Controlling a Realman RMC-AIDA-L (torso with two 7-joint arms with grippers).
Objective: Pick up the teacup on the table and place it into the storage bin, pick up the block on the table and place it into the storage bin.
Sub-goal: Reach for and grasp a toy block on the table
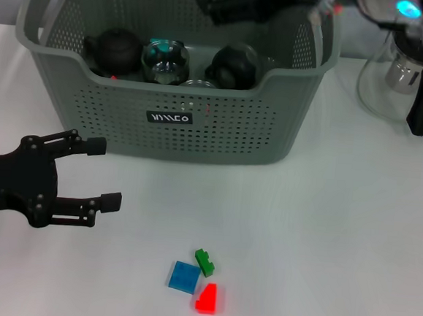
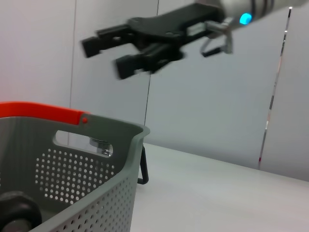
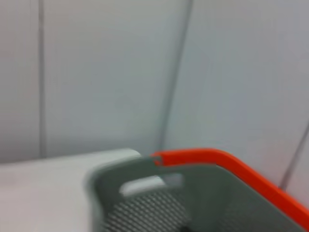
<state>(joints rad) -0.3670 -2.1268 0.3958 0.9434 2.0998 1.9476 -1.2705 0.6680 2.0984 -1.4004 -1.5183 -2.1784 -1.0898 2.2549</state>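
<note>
The grey-green storage bin (image 1: 221, 133) stands at the back of the white table. Inside it a clear glass teacup (image 1: 164, 59) lies between two dark round pots. My right gripper (image 1: 212, 8) hovers above the bin's far side; in the left wrist view the right gripper (image 2: 110, 54) is open and empty over the bin (image 2: 96, 193). Three small blocks lie near the front edge: blue (image 1: 184, 277), green (image 1: 205, 261) and red (image 1: 207, 298). My left gripper (image 1: 106, 174) is open and empty, well above the table left of the bin's front.
A glass jug (image 1: 383, 76) with a black lid and handle stands right of the bin. An orange handle clip (image 3: 212, 159) tops the bin's rim. White table (image 1: 337, 234) stretches in front of and right of the blocks.
</note>
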